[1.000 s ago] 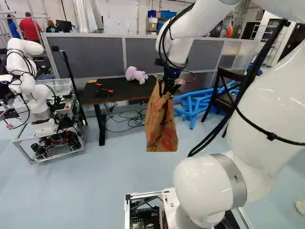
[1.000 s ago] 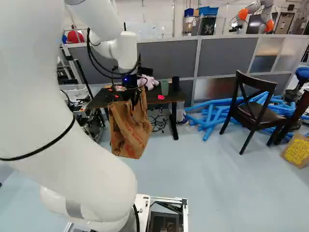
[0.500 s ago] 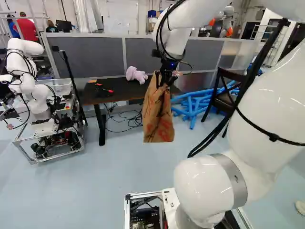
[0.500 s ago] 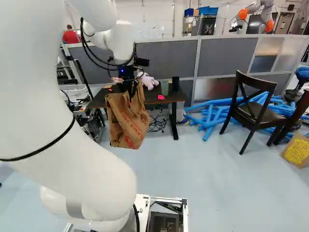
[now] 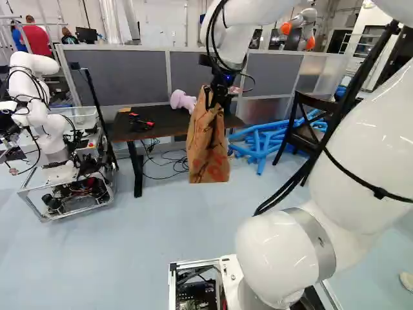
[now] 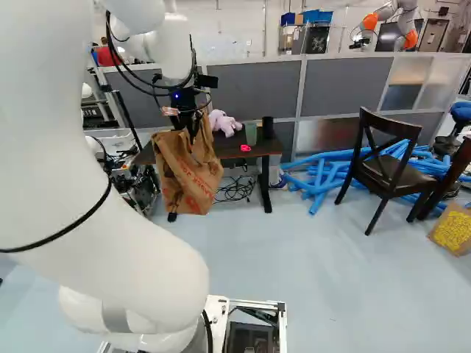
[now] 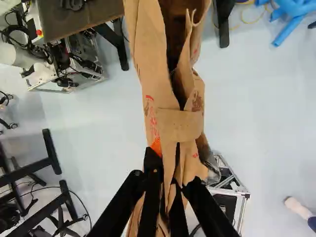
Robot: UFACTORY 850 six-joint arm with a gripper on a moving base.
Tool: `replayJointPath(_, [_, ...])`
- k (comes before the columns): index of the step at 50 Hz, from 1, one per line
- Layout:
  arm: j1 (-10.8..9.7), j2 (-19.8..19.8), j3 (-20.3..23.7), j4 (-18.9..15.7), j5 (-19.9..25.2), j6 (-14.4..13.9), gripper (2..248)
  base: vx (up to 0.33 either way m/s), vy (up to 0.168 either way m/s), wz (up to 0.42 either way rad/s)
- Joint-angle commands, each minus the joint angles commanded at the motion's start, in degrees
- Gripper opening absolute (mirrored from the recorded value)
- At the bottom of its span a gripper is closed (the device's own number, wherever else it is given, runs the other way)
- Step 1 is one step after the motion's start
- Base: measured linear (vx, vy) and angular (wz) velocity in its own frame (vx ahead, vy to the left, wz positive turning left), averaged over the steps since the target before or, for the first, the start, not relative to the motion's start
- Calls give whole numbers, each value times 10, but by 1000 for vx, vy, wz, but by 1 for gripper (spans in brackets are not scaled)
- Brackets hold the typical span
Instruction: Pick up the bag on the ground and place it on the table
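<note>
**Higher now: gripper and bag rose together**

My gripper [image 7: 172, 181] pinches the top of the paper bag [image 5: 208, 152]. It hangs in the air by the table [image 5: 169, 124], its bottom too low, I think. If I push ahead before lifting more, it could bump the edge. Swinging might knock the plush toy [image 6: 224, 123] or green cup [image 6: 252, 134]. Thin paper could rip.

I note: brown paper bag [image 5: 208, 152] partly hides black rectangular table [image 5: 161, 121]; white rounded arm [image 5: 371, 135] cropped, both base views.
</note>
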Motion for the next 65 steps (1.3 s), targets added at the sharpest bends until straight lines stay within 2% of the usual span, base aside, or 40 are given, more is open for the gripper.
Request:
replayJointPath(31, [2,15,-7,0,-1,0,21,1,1,4])
replayJointPath(65, [2,15,-7,0,-1,0,21,87,-26,39])
